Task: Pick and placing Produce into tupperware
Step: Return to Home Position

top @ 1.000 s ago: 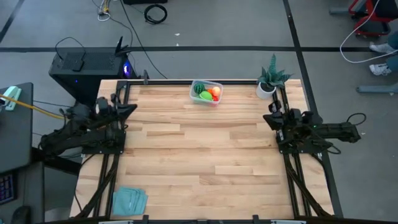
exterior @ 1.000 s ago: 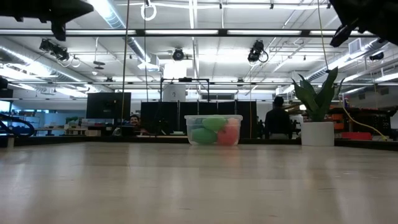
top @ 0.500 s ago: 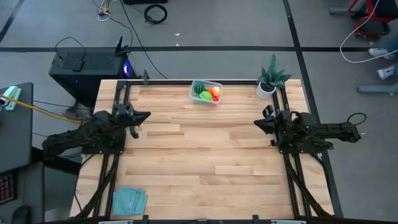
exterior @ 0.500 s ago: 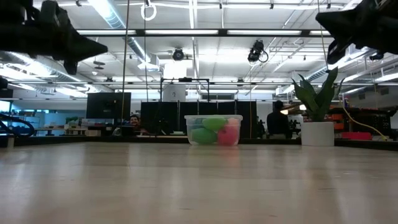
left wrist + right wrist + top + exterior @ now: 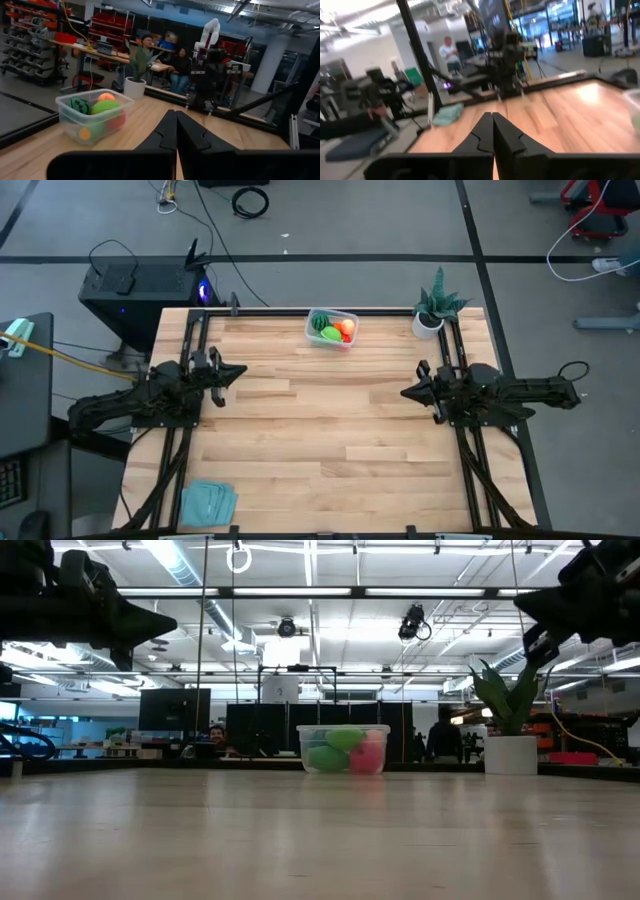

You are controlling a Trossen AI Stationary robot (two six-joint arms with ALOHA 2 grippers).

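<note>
The clear tupperware (image 5: 331,328) stands on its base at the table's far edge, also seen in the low view (image 5: 343,748) and the left wrist view (image 5: 92,115). Inside it lies the produce: a striped dark green piece (image 5: 319,323), a light green piece (image 5: 330,333), and orange (image 5: 347,327) and red pieces. My left gripper (image 5: 240,370) hovers shut by the table's left edge, pointing level toward the right (image 5: 175,112). My right gripper (image 5: 403,392) hovers shut by the right edge, pointing level toward the left (image 5: 492,115). Both are far from the box and hold nothing.
A spiky green plant in a white pot (image 5: 430,315) stands at the far right corner. A folded teal cloth (image 5: 208,502) lies at the near left corner. The wooden tabletop (image 5: 330,430) lies bare between the arms. People sit in the room beyond the table.
My left gripper has sunk and moved toward the table's middle and near edge, staying shut. My right gripper has tipped up from slanting down to level, its tip swinging toward the table's left, and has sunk. The tupperware and produce have not moved.
</note>
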